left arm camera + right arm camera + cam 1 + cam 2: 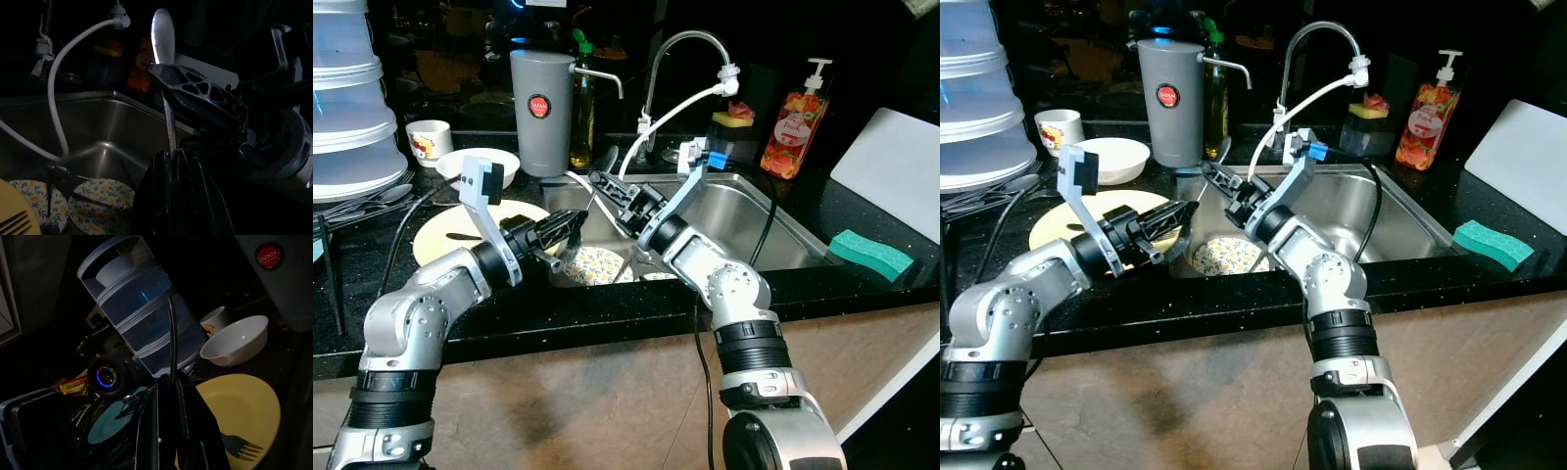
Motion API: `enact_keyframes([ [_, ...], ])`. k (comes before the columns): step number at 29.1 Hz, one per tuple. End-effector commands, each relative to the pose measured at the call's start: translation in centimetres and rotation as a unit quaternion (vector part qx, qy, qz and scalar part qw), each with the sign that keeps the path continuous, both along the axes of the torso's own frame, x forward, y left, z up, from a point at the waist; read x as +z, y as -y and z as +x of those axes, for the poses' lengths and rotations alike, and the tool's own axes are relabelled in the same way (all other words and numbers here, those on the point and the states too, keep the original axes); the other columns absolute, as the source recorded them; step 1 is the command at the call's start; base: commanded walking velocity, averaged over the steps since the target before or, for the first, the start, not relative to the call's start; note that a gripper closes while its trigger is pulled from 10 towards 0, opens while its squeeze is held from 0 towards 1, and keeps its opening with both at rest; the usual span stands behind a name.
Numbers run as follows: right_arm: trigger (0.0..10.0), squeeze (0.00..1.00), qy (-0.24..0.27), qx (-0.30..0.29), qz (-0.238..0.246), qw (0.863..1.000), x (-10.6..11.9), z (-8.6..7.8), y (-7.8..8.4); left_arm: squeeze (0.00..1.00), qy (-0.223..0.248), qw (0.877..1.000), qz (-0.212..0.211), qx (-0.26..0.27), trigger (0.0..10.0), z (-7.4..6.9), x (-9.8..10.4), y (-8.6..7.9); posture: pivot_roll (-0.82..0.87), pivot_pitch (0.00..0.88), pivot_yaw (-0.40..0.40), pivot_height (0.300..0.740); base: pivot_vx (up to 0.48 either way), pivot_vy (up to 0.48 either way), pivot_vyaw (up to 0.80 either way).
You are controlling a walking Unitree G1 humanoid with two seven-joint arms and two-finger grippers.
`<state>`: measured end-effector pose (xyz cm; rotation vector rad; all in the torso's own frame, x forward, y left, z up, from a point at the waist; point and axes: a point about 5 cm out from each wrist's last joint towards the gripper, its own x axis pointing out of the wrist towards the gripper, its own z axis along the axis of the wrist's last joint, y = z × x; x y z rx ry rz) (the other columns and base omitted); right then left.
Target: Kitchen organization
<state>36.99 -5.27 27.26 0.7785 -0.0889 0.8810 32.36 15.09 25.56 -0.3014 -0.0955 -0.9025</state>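
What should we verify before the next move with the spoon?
1. Left gripper holds spoon: ok, handle pinched between shut fingers.
2. Right gripper on the same spoon: ok, fingers look shut on the handle.
3. Both grippers over the sink: ok, at its left edge.
4. White hose clear of the right arm: cannot tell, it runs close behind.
5. Sink floor below free: not ok, floral plates lie there.
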Motion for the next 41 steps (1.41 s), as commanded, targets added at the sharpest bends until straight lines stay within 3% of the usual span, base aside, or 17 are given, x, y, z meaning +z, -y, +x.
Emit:
enact_keyframes([
  [1,0.0,0.0,-0.015,-0.026,-0.001,1.0,-0.3,0.5,1.0,0.0,0.014,1.0,-0.006,-0.021,0.0,-0.5,0.5,0.5,0.09,0.0,-0.088,0.74,0.0,0.0,0.0],
  [17,0.0,0.0,-0.029,-0.039,0.03,0.998,0.0,1.0,1.5,0.0,0.0,1.0,0.006,-0.022,0.0,-0.5,0.1,0.7,0.09,0.002,-0.089,0.74,0.0,0.0,0.0],
  [18,0.0,0.0,-0.031,-0.047,0.033,0.998,0.0,1.1,1.7,0.0,0.002,1.0,0.01,-0.015,10.0,-0.4,0.1,0.6,0.09,0.003,-0.09,0.74,0.0,0.0,0.0],
  [19,0.0,0.0,-0.034,-0.055,0.037,0.997,0.0,1.3,1.9,0.29,0.006,1.0,0.014,-0.004,10.0,-0.2,0.1,0.5,0.09,0.004,-0.09,0.74,0.0,0.0,0.0],
  [20,0.0,0.0,-0.036,-0.062,0.041,0.997,0.0,1.4,2.1,1.0,0.007,1.0,0.013,0.007,10.0,0.0,0.2,0.3,0.09,0.004,-0.09,0.74,0.0,0.0,0.0],
  [28,0.0,0.0,-0.038,-0.084,0.053,0.994,0.2,1.8,3.0,1.0,0.009,1.0,0.006,0.019,10.0,0.2,0.5,0.0,0.09,0.004,-0.089,0.74,0.0,0.0,0.0],
  [31,0.0,0.0,-0.033,-0.108,0.053,0.992,0.4,2.2,3.7,1.0,0.015,0.999,0.015,0.048,10.0,0.6,0.5,-0.4,0.09,0.004,-0.089,0.74,0.0,0.0,0.0],
  [32,0.0,0.0,-0.024,-0.137,0.035,0.99,0.4,2.5,4.3,0.0,0.02,0.997,0.016,0.075,10.0,1.0,0.5,-0.9,0.1,0.007,-0.087,0.74,0.0,0.0,0.0],
  [33,0.0,0.0,-0.008,-0.186,-0.005,0.982,0.2,2.9,5.2,0.0,0.031,0.993,0.033,0.113,10.0,1.4,0.6,-1.4,0.1,0.007,-0.087,0.74,0.0,0.0,0.0],
  [35,0.0,0.0,-0.001,-0.204,-0.022,0.979,0.1,3.0,5.4,0.0,0.038,0.991,0.045,0.123,10.0,1.5,0.6,-1.5,0.1,0.013,-0.085,0.74,0.0,0.0,0.0],
  [36,0.0,0.0,0.0,-0.235,-0.037,0.971,-0.4,3.4,5.8,0.0,0.057,0.987,0.077,0.129,10.0,1.5,0.6,-1.2,0.1,0.019,-0.083,0.74,0.0,0.0,0.0],
  [41,0.0,0.0,-0.003,-0.267,-0.043,0.963,-1.2,3.8,5.9,0.0,0.076,0.983,0.114,0.121,10.0,1.4,0.3,-0.2,0.1,0.042,-0.077,0.74,0.0,0.0,0.0],
])
